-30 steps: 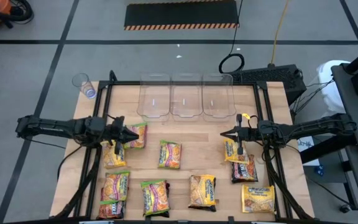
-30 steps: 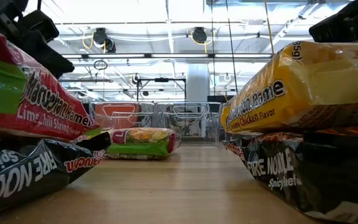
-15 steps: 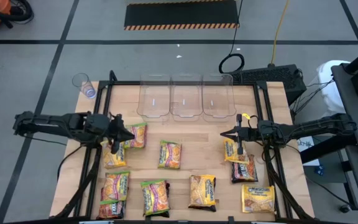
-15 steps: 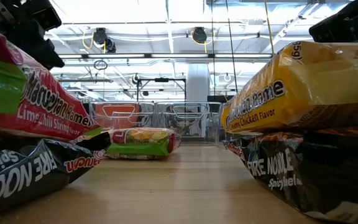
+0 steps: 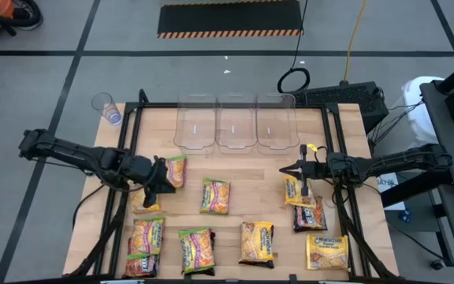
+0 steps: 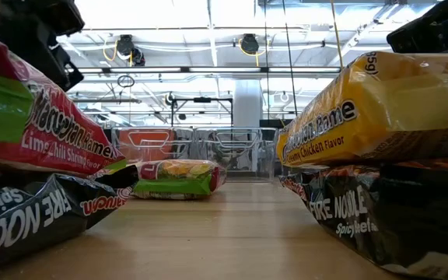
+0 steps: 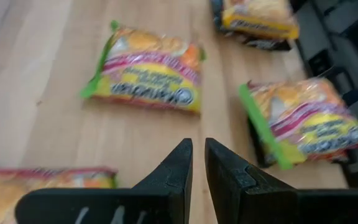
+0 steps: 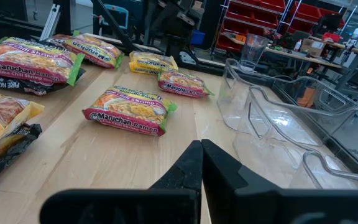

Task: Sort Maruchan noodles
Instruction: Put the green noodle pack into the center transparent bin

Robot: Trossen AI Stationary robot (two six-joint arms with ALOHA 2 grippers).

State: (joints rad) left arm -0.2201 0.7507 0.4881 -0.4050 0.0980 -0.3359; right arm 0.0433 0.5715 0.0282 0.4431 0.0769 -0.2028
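Clear bins [image 5: 235, 124] are ranged at the surface's far edge for sorting; packets [image 5: 215, 196] lie scattered. Left jaws [image 5: 162, 183] narrowly parted, nothing held; right jaws [image 5: 303, 177] pressed together.

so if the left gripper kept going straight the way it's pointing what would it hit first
Probably the green-edged noodle packet lying flat on the table. The left gripper, fingers only slightly apart and empty, points across bare wood toward it; the depth is hard to judge.
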